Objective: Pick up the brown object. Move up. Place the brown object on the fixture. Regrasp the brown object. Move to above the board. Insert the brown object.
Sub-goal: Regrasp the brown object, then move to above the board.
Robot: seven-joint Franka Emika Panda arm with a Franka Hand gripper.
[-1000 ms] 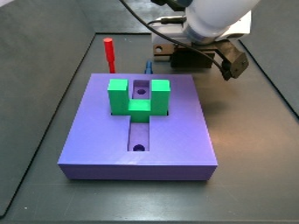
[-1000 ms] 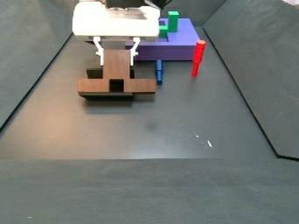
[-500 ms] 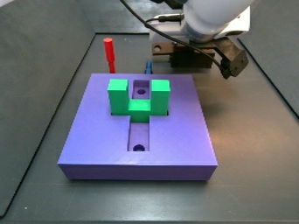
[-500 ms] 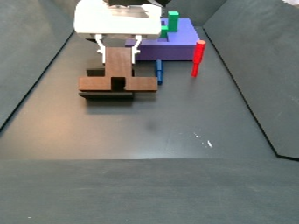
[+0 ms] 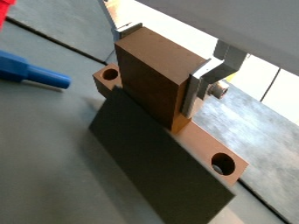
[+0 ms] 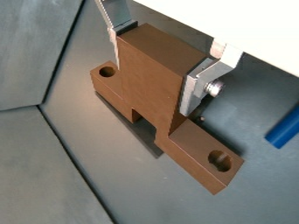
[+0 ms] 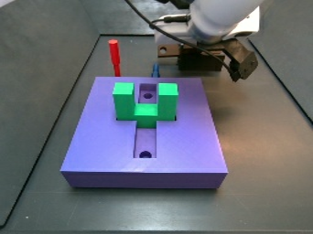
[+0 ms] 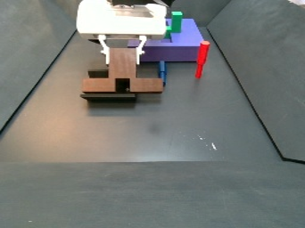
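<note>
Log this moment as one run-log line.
gripper: at brown object, fingers flanking its upright block | object: held, lifted off black holder | board: green piece in slot | red peg: upright beside board

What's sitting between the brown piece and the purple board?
A blue peg lies on the floor between the brown piece, gripped by the gripper, and the purple board, in a side view.

Robot lab test cell: dark walled tray floor (image 8: 155, 134), purple board (image 7: 146, 137), pincer (image 8: 120, 49) overhead.
</note>
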